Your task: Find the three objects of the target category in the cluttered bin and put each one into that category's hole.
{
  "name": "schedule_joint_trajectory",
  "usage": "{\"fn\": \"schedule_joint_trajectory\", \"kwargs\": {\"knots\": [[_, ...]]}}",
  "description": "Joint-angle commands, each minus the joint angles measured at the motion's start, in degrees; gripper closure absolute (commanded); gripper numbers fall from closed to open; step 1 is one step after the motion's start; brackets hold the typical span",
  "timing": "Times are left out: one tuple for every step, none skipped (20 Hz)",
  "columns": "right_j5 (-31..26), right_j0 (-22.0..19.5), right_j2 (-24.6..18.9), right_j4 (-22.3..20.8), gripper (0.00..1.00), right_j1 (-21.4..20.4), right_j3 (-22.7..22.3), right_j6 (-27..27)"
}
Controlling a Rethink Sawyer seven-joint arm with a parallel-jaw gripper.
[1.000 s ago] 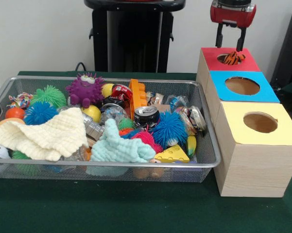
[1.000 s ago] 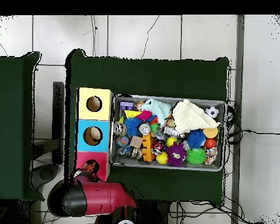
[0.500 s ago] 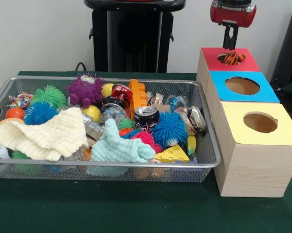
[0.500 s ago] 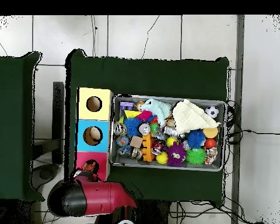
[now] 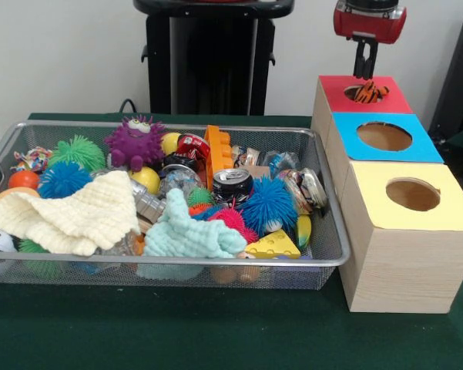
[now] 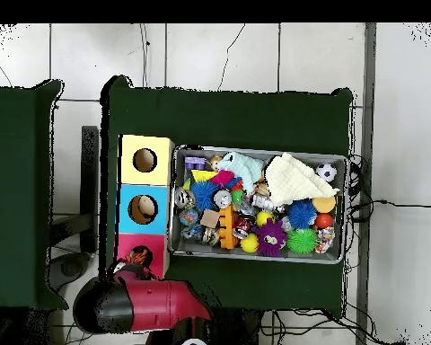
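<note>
An orange and black striped toy [image 5: 369, 92] lies in the round hole of the red-topped box [image 5: 395, 102], sticking out above its rim. My gripper [image 5: 365, 72] hangs straight over it, fingers pressed together and shut, with nothing between them. Whether the tips touch the toy I cannot tell. In the overhead view the striped toy [image 6: 139, 259] shows at the red box [image 6: 154, 244], and the arm's red and black head [image 6: 120, 301] covers the gripper.
A blue-topped box [image 5: 425, 148] and a yellow-topped box [image 5: 456, 214], each with a round hole, stand in a row with the red one. Left of them a wire mesh bin [image 5: 327, 259] holds spiky balls, cloths, cans, a purple monster and other toys.
One second ago the fingers stood apart above the striped toy; they have since closed together. The toy stays in the red box's hole.
</note>
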State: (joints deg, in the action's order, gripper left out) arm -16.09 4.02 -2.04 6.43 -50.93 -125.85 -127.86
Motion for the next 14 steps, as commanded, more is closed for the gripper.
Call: {"fn": "schedule_joint_trajectory", "kwargs": {"knots": [[4.82,-1.59,-2.40,-0.93,1.00,3.01,4.01,-5.18],[5.15,-1.65,-2.48,-0.96,1.00,3.22,4.04,-5.18],[5.47,-1.72,-2.55,-1.00,1.00,3.43,4.07,-5.19],[6.39,-1.94,-2.81,-1.06,1.00,4.03,4.12,-5.26],[6.69,-1.87,-2.75,-1.05,1.00,4.27,4.20,-5.34],[7.28,-1.70,-2.63,-1.07,1.00,4.61,4.26,-5.52],[7.88,-1.53,-2.51,-1.09,1.00,4.95,4.33,-5.70],[9.20,-1.35,-2.54,-1.10,1.00,5.47,4.03,-6.12],[10.02,-1.22,-2.50,-1.07,1.00,5.92,3.95,-6.35],[11.93,-1.16,-2.65,-1.10,1.00,6.80,3.61,-6.88],[12.95,-1.24,-2.84,-1.06,1.00,7.42,3.43,-7.10],[15.13,-1.40,-3.12,-1.15,1.00,8.91,3.43,-7.53],[16.29,-1.55,-3.34,-1.18,1.00,9.73,3.43,-7.65],[18.61,-1.98,-3.90,-1.40,1.00,11.37,3.49,-7.95]]}}
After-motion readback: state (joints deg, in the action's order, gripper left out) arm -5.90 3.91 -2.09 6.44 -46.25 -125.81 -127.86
